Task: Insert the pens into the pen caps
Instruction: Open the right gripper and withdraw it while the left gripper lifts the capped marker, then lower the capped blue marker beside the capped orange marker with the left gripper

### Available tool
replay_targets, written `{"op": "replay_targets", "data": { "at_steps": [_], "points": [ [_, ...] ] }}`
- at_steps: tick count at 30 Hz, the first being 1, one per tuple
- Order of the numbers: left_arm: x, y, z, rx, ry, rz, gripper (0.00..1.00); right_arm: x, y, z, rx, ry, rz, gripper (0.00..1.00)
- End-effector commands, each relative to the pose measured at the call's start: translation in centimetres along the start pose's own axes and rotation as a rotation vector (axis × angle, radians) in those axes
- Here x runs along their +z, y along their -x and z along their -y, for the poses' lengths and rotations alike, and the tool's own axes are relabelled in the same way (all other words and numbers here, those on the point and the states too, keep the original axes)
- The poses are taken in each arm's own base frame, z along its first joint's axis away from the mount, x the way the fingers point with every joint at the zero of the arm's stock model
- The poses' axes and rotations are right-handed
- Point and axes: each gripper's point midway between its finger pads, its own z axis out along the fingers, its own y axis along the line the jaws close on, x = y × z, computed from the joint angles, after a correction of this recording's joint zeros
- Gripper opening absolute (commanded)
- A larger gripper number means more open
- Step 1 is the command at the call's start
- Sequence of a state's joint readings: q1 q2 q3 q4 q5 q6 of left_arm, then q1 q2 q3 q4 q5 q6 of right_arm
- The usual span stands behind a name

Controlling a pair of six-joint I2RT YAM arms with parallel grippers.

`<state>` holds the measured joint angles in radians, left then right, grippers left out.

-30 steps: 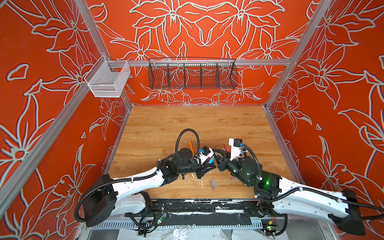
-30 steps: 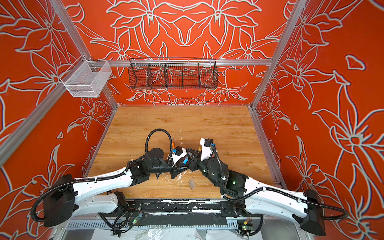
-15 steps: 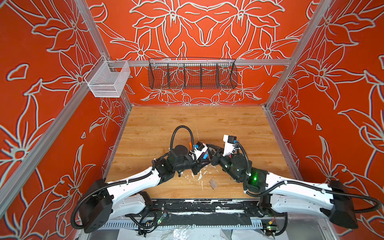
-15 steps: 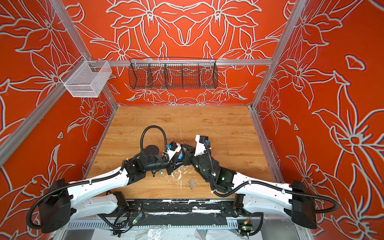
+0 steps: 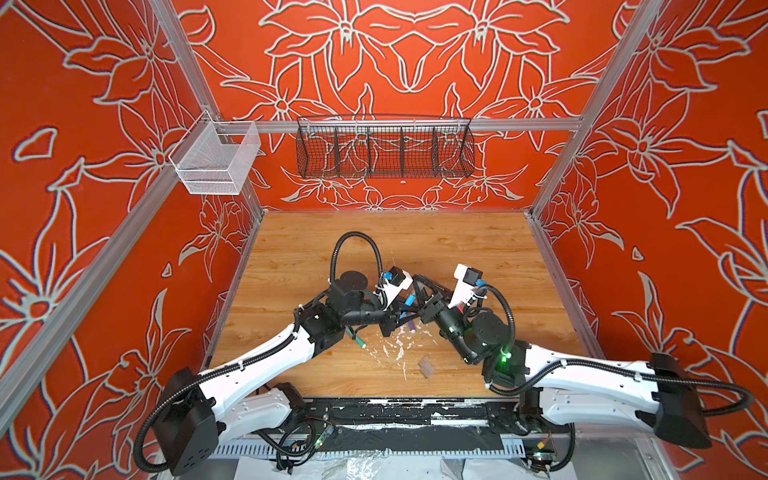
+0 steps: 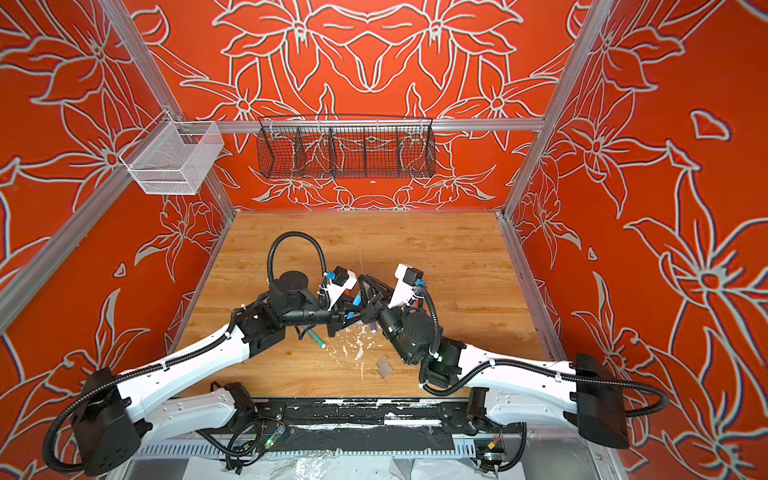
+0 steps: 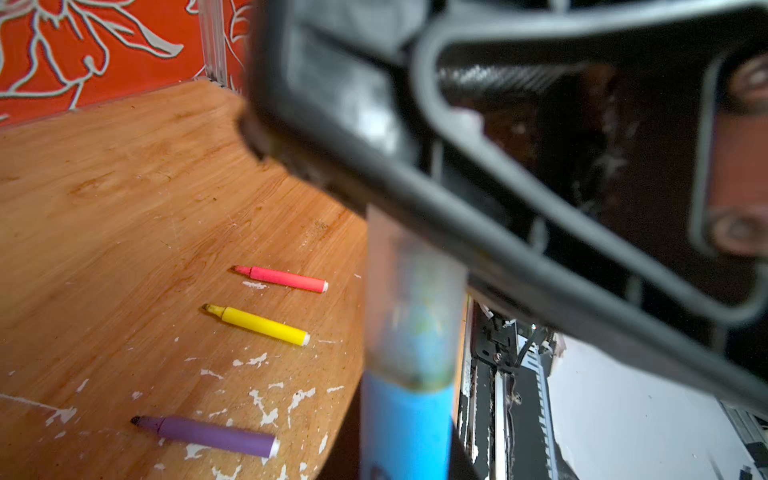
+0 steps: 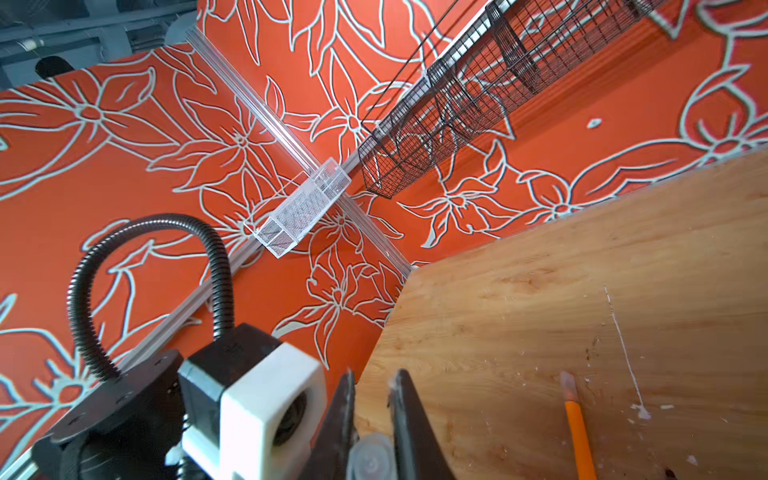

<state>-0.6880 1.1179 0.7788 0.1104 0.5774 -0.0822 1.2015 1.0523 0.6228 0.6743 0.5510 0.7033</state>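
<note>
One blue pen (image 7: 405,428), its tip sheathed in a cloudy clear pen cap (image 7: 415,299), is held above the table's (image 5: 457,249) middle. The left gripper (image 5: 400,311) pinches its barrel and the right gripper (image 8: 374,376) squeezes the cap. Both arms reach inward from the near edge, their grippers meeting.

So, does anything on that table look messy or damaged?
Yes. White flecks are scattered over the wooden table towards its front middle, like chipped paint or a worn finish, and a small greyish scrap lies beside them. I cannot tell what that scrap is.
</note>
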Motion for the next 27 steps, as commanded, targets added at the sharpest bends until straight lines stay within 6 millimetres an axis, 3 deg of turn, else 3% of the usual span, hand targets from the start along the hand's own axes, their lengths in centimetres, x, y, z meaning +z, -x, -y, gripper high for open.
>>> {"op": "replay_targets", "data": {
  "at_steps": [1,5,8,11,13,18,20,24,27],
  "points": [
    [-6.0,14.4,-7.1,-0.004,0.358,0.484,0.00,-4.5,-12.5,-2.6,-0.085,0.209,-0.478,0.00],
    [-5.3,14.1,-7.6,0.000,0.365,0.455,0.00,-4.6,-12.5,-3.4,-0.065,0.247,-0.473,0.00],
    [-5.4,12.3,-9.4,-0.053,0.447,0.426,0.00,-4.4,-11.0,-1.9,-0.093,0.135,-0.444,0.00],
    [-6.4,8.7,-12.4,-0.183,0.600,0.409,0.00,-4.8,-7.8,0.3,-0.179,-0.035,-0.410,0.30],
    [-7.1,5.2,-14.2,-0.306,0.692,0.397,0.00,-5.1,-5.3,1.1,-0.221,-0.086,-0.380,0.49],
    [-9.1,-4.2,-17.3,-0.570,0.941,0.267,0.00,-6.2,0.3,0.9,-0.318,-0.103,-0.263,0.63],
    [-10.3,-6.5,-17.9,-0.622,1.040,0.218,0.00,-6.1,2.3,1.3,-0.413,-0.157,-0.199,0.69],
    [-10.8,-8.9,-18.4,-0.624,1.116,0.103,0.00,-5.5,3.8,3.5,-0.647,-0.272,-0.112,0.70],
    [-10.5,-9.6,-18.6,-0.651,1.118,0.077,0.00,-5.7,4.1,8.5,-0.694,-0.471,-0.063,0.76]
  ]
}}
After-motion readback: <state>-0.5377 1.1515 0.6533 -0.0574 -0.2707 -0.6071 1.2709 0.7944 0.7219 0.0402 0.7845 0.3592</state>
